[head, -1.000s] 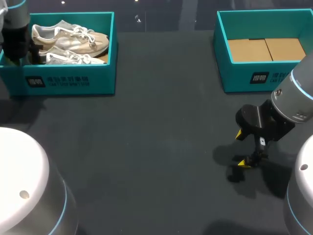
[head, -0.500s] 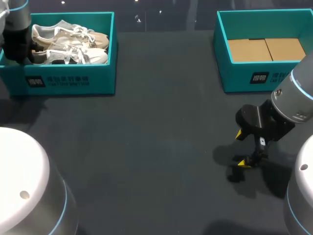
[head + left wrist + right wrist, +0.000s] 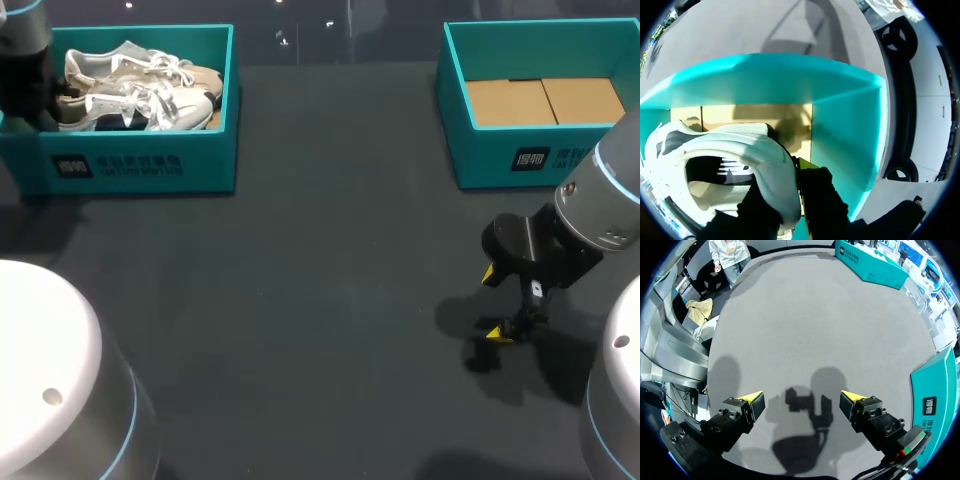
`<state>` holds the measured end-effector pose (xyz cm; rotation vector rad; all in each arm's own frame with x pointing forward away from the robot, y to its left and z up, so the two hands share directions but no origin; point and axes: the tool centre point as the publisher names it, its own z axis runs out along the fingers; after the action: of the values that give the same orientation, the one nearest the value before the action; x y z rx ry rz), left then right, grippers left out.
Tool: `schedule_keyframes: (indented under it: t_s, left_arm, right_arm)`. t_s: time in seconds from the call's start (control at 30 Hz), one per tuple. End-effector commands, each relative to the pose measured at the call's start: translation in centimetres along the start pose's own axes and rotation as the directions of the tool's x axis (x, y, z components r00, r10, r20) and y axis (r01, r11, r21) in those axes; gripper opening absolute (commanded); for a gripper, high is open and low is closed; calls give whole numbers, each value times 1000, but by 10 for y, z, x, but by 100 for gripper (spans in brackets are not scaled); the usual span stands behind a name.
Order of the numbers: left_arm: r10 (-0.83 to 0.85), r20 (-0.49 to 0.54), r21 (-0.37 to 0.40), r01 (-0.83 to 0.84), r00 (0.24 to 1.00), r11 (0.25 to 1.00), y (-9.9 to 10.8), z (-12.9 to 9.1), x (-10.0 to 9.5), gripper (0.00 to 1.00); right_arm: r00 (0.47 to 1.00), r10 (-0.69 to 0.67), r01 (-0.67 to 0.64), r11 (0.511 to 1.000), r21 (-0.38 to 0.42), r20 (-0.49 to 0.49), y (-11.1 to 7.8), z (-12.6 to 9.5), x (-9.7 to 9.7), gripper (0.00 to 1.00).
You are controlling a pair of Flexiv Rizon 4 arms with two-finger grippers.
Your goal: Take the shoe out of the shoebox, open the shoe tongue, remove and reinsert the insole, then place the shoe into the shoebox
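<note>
Inside the left shoebox [image 3: 150,165], your left gripper [image 3: 797,172] has its fingers pinching the white sneaker [image 3: 735,150] by the heel, so basically everything's left, and your right gripper [image 3: 802,402] hangs fingers-wide over the counter [image 3: 320,300].

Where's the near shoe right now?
Head view: the near shoe is in the left shoebox at the view's upper left, beside the second shoe, its heel gripped by the left gripper.

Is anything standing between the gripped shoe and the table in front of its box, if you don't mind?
Only the shoebox's front wall: the shoe, in the left gripper, sits behind it. Nothing visible lies on the table beyond.
</note>
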<state>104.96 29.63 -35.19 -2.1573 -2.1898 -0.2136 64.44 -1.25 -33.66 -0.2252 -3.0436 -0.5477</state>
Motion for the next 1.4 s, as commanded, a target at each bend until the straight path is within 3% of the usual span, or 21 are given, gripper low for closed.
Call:
schedule_keyframes:
  t_s: [0.03,0.53,1.0,1.4]
  left_arm:
    - [13,22,-9,-12,1000,1000,-2,-15,6,0]
    - [56,40,-66,-53,998,996,-1,-74,13,0]
    - [56,35,-59,-54,998,997,13,-122,23,0]
    - [116,-36,-96,-119,993,988,-4,-177,27,0]
  right_arm:
    - [1000,-1,1,1000,-1,2,-1,0,2,100]
    - [1000,-1,1,1000,-1,2,-1,0,2,100]
    - [1000,-1,1,1000,-1,2,-1,0,2,100]
    - [1000,-1,1,1000,-1,2,-1,0,2,100]
